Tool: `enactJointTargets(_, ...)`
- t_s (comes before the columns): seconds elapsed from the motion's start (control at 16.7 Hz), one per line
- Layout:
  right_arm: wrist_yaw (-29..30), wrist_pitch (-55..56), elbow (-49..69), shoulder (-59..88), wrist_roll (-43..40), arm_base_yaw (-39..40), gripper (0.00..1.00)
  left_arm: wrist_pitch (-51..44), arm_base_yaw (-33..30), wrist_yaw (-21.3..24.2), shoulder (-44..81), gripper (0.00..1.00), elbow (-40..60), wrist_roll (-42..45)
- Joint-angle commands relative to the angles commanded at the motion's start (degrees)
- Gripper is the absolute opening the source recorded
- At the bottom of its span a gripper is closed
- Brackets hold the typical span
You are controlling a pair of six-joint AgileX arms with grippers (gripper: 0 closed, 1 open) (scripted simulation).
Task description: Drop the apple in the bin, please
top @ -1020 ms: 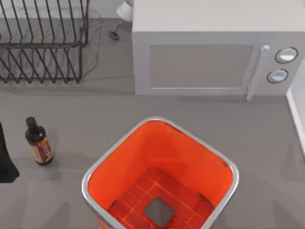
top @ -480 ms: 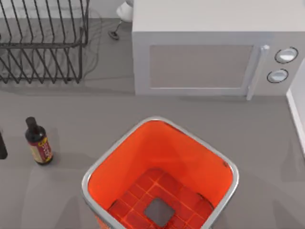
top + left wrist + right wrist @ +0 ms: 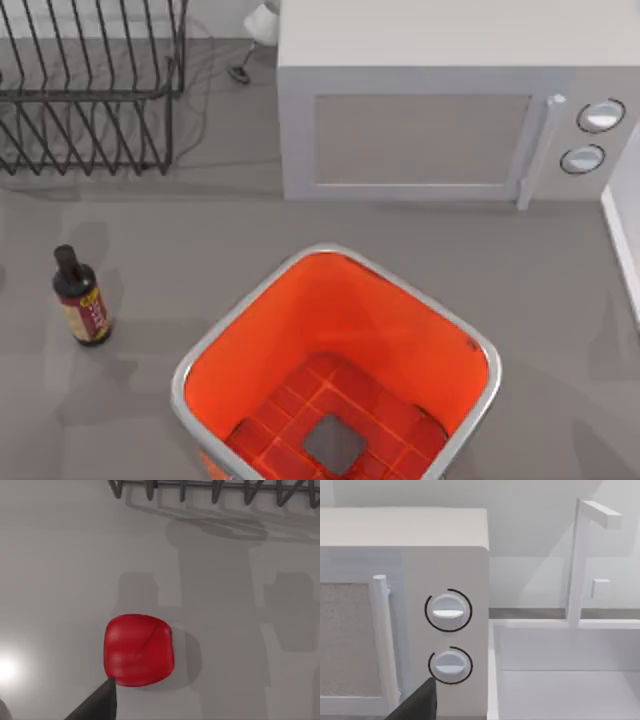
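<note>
- On the table (image 3: 560, 300), bin (image 3: 240, 310) sits front-centre, mouth open upward, orange inside, grey square on its gridded floor; nothing in it yet.
- Apple (image 3: 139, 650) lies on bare tabletop in the left wrist view, resting on its own, shadow beside it. Rack (image 3: 215, 487) wires show beyond it, so it is likely on the left part of the table, apart from the bin.
- Left gripper: one dark fingertip (image 3: 97, 702) shows, its tip at the apple's near edge. Cannot tell whether it touches the fruit or hangs above it. Nothing is pinched. Cannot tell how wide the fingers are spread, since just one is in frame.
- Judgement: camera looks straight down on the apple, which fits an arm lined up overhead for a top grasp. Step in hand is the approach; grasp not yet made.
- Right arm looks parked: its wrist view faces the microwave (image 3: 410, 610) dials and a white sink (image 3: 565, 670); one fingertip (image 3: 420, 702) in frame, finger state cannot be told.
- Bottle (image 3: 80, 300) stands upright left of the bin, on the likely carry path; judgement: lift high enough to clear both it and the rim.
- Risk: apple is round and glossy, so an off-centre pinch may squirt it sideways.
</note>
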Motion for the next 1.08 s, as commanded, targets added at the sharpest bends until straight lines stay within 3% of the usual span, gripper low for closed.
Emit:
enactJointTargets(0.48, 0.0, 0.0, 0.0, 0.0, 0.0, 0.0, 1.0, -18.4, 5.7, -0.4, 36.7, 1.0, 25.2, 2.2)
enactJointTargets(1.08, 0.0, 0.0, 0.0, 0.0, 0.0, 0.0, 1.0, -21.1, 6.6, -0.5, 43.0, 1.0, 28.6, 2.4)
